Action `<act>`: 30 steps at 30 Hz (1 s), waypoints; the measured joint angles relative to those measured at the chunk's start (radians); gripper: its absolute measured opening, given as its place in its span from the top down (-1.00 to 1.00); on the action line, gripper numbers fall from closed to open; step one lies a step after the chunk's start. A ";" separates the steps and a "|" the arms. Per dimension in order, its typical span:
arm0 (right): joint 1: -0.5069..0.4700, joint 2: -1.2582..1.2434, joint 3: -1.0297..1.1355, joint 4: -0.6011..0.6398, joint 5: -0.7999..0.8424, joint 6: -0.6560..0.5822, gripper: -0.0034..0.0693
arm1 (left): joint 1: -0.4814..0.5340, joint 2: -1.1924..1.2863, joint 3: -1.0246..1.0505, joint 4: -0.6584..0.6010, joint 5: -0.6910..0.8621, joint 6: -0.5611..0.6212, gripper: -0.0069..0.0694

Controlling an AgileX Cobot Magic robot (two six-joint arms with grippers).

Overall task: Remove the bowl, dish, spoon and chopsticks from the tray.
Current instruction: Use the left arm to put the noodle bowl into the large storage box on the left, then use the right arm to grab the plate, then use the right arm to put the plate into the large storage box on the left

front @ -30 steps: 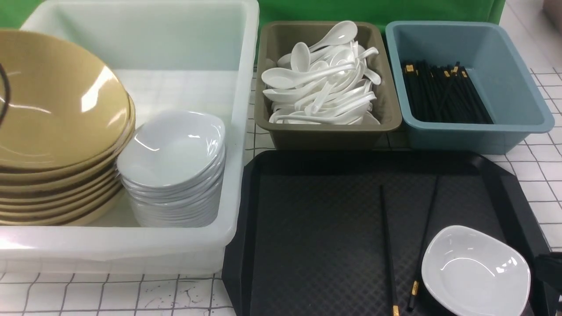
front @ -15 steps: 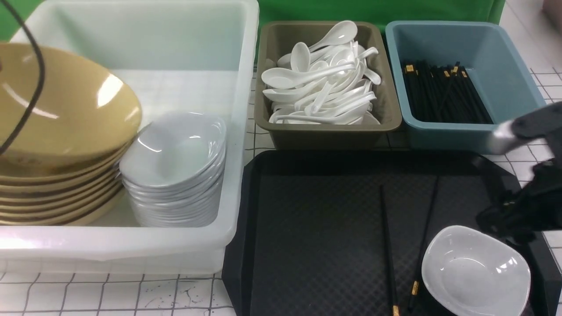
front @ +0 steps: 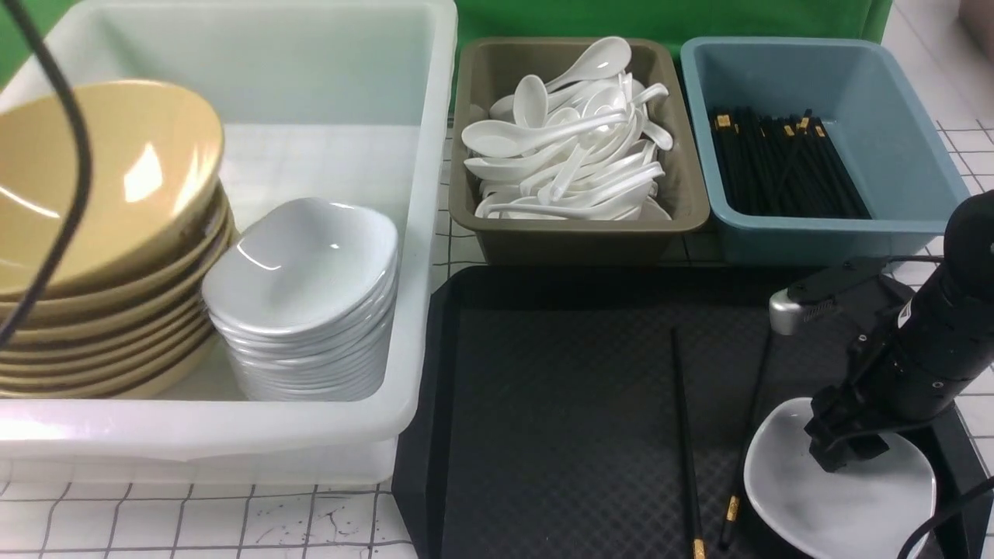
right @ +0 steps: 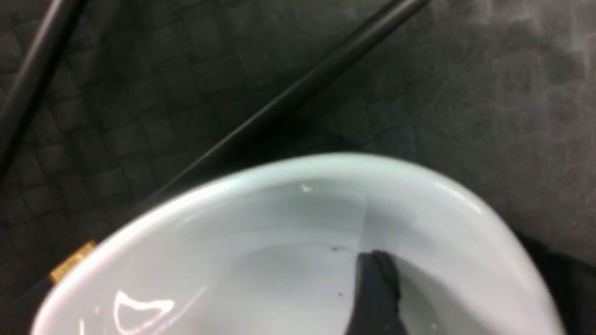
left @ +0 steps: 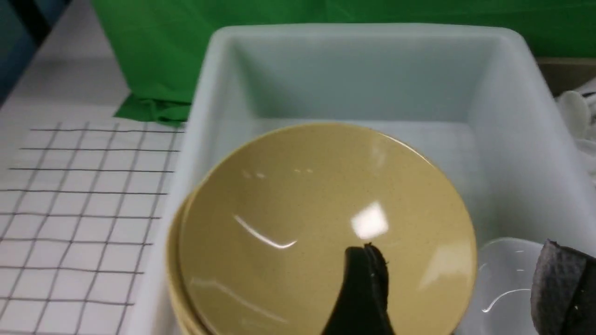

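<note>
since a second ago the right gripper [front: 846, 454] had swung in over the dish [front: 815, 505], which sat at the near right corner of the tray [front: 559, 404], one finger inside it; whether it had pinched the rim i could not tell. the bowl [front: 101, 178] lay tilted on the stack in the tub [front: 423, 233], the left gripper [left: 458, 260] wide apart above it. likely trouble: the glossy rim slipping from a shallow pinch, the dish dragging the chopsticks [front: 683, 419] just beside it, or the tilted bowl sliding off.
</note>
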 joint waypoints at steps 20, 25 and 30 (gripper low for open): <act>0.002 -0.172 -0.008 0.058 0.134 -0.003 0.65 | -0.002 -0.151 0.232 0.004 -0.031 -0.059 0.75; 0.010 -0.354 -0.104 0.148 0.163 -0.007 0.72 | -0.002 -0.254 0.333 0.043 -0.095 -0.087 0.84; 0.128 -0.376 -0.266 0.351 0.075 -0.025 0.72 | -0.002 -0.282 0.406 0.092 -0.102 -0.139 0.85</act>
